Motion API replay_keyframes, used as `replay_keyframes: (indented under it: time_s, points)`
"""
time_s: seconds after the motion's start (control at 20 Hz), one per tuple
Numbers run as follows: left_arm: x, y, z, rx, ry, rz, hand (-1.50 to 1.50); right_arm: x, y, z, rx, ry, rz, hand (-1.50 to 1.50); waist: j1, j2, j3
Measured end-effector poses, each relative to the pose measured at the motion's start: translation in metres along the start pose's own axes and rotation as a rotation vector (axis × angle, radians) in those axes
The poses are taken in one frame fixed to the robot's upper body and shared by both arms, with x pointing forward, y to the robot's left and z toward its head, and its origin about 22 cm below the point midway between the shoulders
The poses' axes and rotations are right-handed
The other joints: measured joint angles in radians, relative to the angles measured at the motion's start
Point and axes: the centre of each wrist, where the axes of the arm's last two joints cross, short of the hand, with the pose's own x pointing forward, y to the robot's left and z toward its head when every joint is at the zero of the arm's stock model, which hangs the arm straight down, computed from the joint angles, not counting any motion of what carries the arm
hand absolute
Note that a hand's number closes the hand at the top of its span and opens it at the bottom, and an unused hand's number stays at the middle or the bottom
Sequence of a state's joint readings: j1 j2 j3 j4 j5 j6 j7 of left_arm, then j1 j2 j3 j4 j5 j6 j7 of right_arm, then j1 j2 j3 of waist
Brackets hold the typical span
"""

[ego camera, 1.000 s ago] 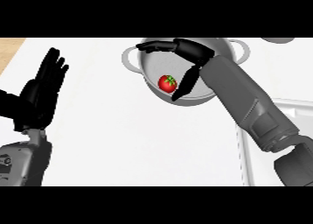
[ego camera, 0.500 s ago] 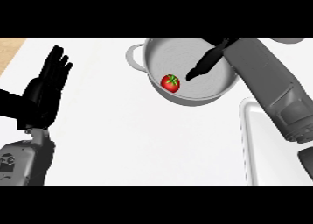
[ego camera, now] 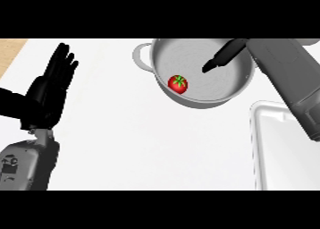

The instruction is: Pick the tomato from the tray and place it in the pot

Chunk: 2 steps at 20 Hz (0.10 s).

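A red tomato (ego camera: 178, 84) with a green stalk lies inside the grey pot (ego camera: 237, 87), near its left wall. My right hand (ego camera: 220, 57) hangs over the pot's middle, open, its thumb straight and apart from the tomato. Only the thumb shows; the palm and the other fingers are out of view past the top edge. At the view's left my left hand (ego camera: 49, 91) rests open with fingers up. The white tray (ego camera: 260, 147) lies at the right edge, below the pot.
The pot has a loop handle (ego camera: 141, 54) on its left side. A strip of wooden surface (ego camera: 4, 53) shows at the top left corner. The right forearm (ego camera: 293, 80) crosses above the tray's upper part.
My right hand has let go of the tomato, which now lies in the pot. The hand has opened and drawn up and to the right. The left hand has not moved.
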<state>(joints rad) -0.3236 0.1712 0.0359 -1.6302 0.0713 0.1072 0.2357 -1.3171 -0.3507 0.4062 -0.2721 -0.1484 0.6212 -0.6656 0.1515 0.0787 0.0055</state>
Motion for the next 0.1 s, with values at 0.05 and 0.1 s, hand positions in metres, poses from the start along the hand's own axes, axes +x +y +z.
replay_keyframes:
  time_s: [0.05, 0.1]
  points:
    - [0.0001, -0.0008, -0.0003, -0.003, -0.003, -0.001, 0.0, 0.0004, -0.0012, 0.0016, 0.0, 0.003, 0.0, -1.5, 0.001, 0.002, 0.0]
    - [0.0014, -0.0009, -0.0011, -0.004, -0.004, -0.004, 0.0, 0.0023, -0.0031, 0.0025, -0.002, 0.005, 0.0, -1.5, 0.005, 0.003, 0.0]
